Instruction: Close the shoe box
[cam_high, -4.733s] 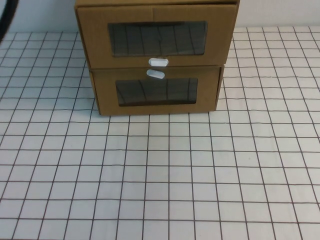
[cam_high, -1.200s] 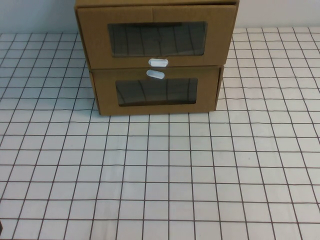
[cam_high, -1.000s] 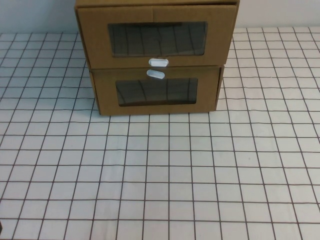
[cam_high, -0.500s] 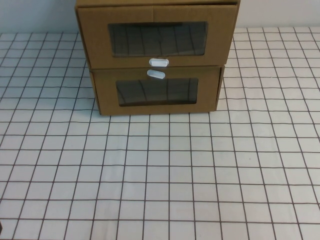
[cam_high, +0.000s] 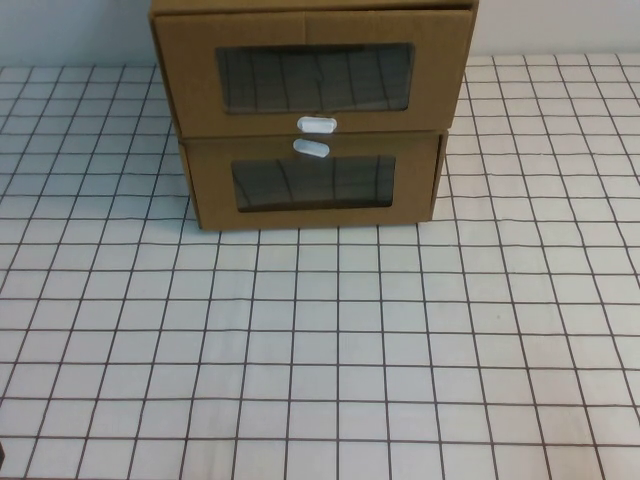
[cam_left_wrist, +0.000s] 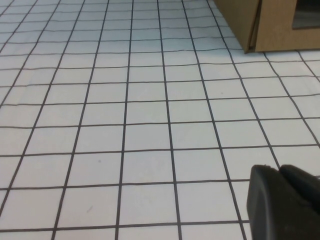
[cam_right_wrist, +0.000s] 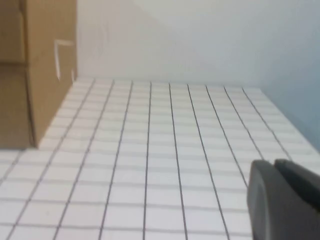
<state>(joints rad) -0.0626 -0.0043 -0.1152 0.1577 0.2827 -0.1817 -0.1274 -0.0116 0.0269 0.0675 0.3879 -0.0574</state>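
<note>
Cardboard fills the far middle of my high view: the shoe box (cam_high: 312, 78) sits at the far edge of the tabletop (cam_high: 330, 350), stacked on a slightly narrower cardboard drawer (cam_high: 313, 183); its front faces me, with a wide clear window (cam_high: 315, 77) across it and a small white pull tab (cam_high: 317, 125) just below that window; its front stands a little forward of the drawer front beneath it, though I cannot tell from here how far it sits out of its sleeve. The lower drawer has its own white tab (cam_high: 311, 149) above its window, so the two tabs lie nearly touching, one over the other. The surface is white with a dark grid.

Neither arm shows in the high view. In the left wrist view I see a dark part of the left gripper (cam_left_wrist: 283, 202) low over the grid, well apart from a corner of the stack (cam_left_wrist: 260, 25) near the far edge; I cannot tell whether its fingers are spread or pressed together. In the right wrist view the right gripper (cam_right_wrist: 282, 200) shows as a similar dark shape above the tabletop, with the side of the cardboard stack (cam_right_wrist: 37, 70) off at a distance; its fingers I likewise cannot judge; neither gripper touches anything that I can see.
</note>
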